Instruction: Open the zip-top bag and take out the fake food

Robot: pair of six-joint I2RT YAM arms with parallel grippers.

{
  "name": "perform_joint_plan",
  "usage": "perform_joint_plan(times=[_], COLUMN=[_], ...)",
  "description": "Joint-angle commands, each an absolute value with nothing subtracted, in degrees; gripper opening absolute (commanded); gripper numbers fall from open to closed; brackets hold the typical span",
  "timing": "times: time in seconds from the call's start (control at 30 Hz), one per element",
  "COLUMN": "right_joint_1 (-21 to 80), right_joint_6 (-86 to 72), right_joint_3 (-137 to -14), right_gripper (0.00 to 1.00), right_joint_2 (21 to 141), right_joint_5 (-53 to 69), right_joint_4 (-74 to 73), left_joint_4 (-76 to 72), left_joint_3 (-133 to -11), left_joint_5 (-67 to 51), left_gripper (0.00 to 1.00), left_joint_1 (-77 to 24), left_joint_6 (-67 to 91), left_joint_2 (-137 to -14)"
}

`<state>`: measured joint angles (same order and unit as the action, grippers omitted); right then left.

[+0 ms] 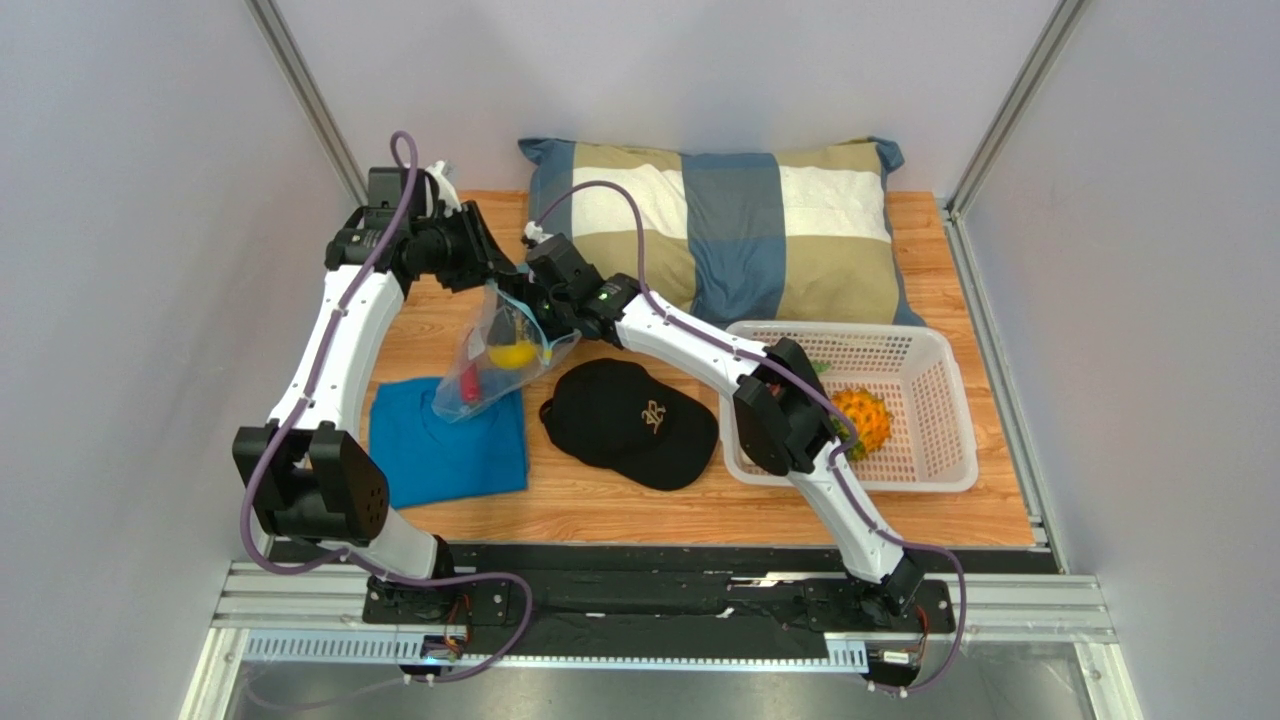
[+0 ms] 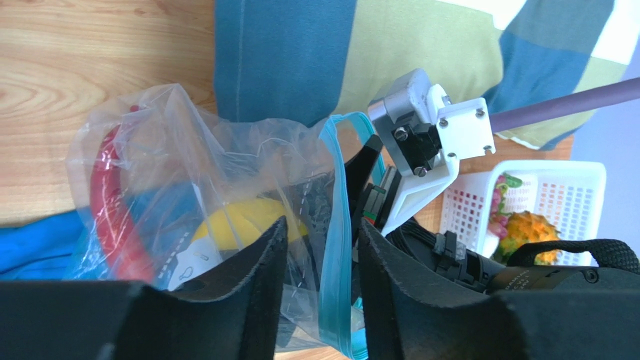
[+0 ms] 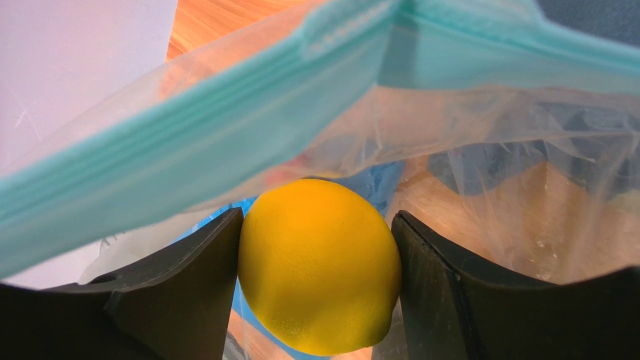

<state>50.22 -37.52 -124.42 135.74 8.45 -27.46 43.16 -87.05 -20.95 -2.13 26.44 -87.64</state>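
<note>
Right now the zip-top bag (image 1: 489, 368) hangs off the surface (image 1: 601, 503), above the far edge of a folded blue shirt (image 1: 443, 443), with its teal zip strip uppermost and parted. The right end effector (image 3: 317, 216) reaches in through the mouth and is clenched on the yellow lemon (image 3: 319, 270), both fingers pressed against its sides. The left end effector (image 2: 323, 225) straddles one side of the zip strip. Its fingers stand a little apart, and the wrist view does not make clear whether they truly pinch the plastic. A red chili (image 2: 113, 217) lies inside the bag against its wall. The orange horned melon sits in the white basket (image 1: 932, 360) at the right, beyond a black cap (image 1: 631, 420).
</note>
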Motion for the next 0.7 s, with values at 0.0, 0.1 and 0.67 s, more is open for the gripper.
perform_joint_plan(times=[0.0, 0.1, 0.67], right_joint_1=[50.54, 50.62, 49.75], right_joint_6=[-36.21, -36.12, -42.52], right_joint_3=[-123.93, -123.93, -128.13], right_gripper=[0.0, 0.0, 0.0], right_joint_2=[132.01, 132.01, 130.43], right_joint_5=[8.35, 8.61, 11.16], right_joint_4=[-26.81, -26.54, -25.32], left_joint_4=[45.26, 45.79, 52.47], left_joint_3=[-86.92, -85.87, -96.13], left_joint_5=[-17.85, -16.88, -8.19], left_gripper=[0.5, 0.67, 0.0], left_joint_1=[-1.93, -1.93, -1.93], left_joint_6=[23.65, 23.12, 13.11], left_joint_2=[-84.55, -82.89, -88.32])
